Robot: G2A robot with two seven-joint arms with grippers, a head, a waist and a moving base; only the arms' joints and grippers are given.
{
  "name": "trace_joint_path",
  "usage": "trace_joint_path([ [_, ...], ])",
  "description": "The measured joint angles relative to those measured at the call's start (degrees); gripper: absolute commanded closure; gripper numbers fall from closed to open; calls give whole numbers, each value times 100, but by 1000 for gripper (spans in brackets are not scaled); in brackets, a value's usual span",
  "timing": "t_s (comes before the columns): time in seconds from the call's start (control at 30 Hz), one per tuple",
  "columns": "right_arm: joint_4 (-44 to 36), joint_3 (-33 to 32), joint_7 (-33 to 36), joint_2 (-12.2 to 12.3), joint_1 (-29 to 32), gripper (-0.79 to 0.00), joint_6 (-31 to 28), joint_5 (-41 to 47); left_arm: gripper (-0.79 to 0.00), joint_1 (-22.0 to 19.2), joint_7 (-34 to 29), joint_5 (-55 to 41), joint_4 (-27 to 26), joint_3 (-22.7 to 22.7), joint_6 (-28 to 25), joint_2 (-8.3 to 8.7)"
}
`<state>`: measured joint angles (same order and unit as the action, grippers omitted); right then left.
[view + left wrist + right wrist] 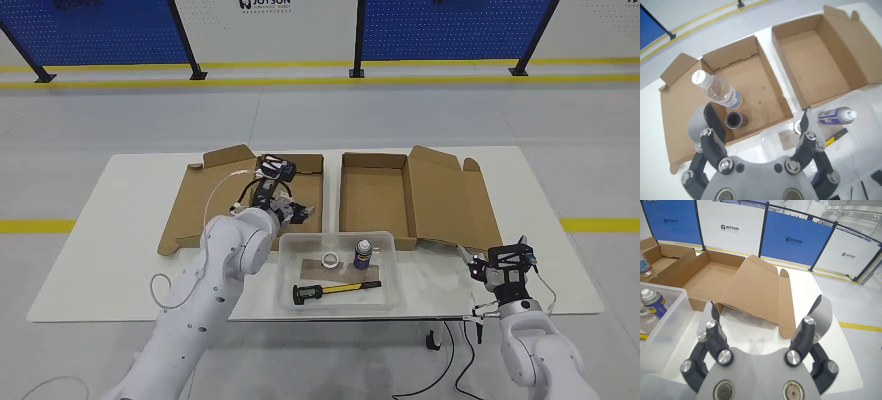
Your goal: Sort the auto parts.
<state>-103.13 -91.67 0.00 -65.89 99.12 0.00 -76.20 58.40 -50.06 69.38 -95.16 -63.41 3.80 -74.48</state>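
A white bench (110, 220) stands on a pale grey floor (320, 120) marked with yellow lines (300, 81). Beyond its far edge runs a fence of blue and white perforated panels (795, 234).

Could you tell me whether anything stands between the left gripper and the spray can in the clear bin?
Nothing visible does. The left gripper hangs open above the edge of the bin, beside the left box. The spray can stands upright in the bin, uncovered from above. A small ring lies beside it, apart from it.
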Motion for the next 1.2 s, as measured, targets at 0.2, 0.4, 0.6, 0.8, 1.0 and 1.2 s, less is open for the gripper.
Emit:
trace_joint_path([
  [0.2,0,0,0,0,0,-785,0,0,-785,483,1076,-105,-453,172,-149,-28],
  [0.4,0,0,0,0,0,-785,0,0,-785,604,1757,-160,-224,686,-190,-134],
  [0.6,0,0,0,0,0,-785,0,0,-785,405,2020,-574,326,1108,-449,-268],
  [0.8,0,0,0,0,0,-785,0,0,-785,232,2140,-580,801,1372,-515,-365],
  [1.0,0,0,0,0,0,-785,0,0,-779,183,2300,-482,1078,1561,-545,-437],
  [1.2,0,0,0,0,0,-785,0,0,-699,185,2444,-388,1308,1709,-512,-503],
])
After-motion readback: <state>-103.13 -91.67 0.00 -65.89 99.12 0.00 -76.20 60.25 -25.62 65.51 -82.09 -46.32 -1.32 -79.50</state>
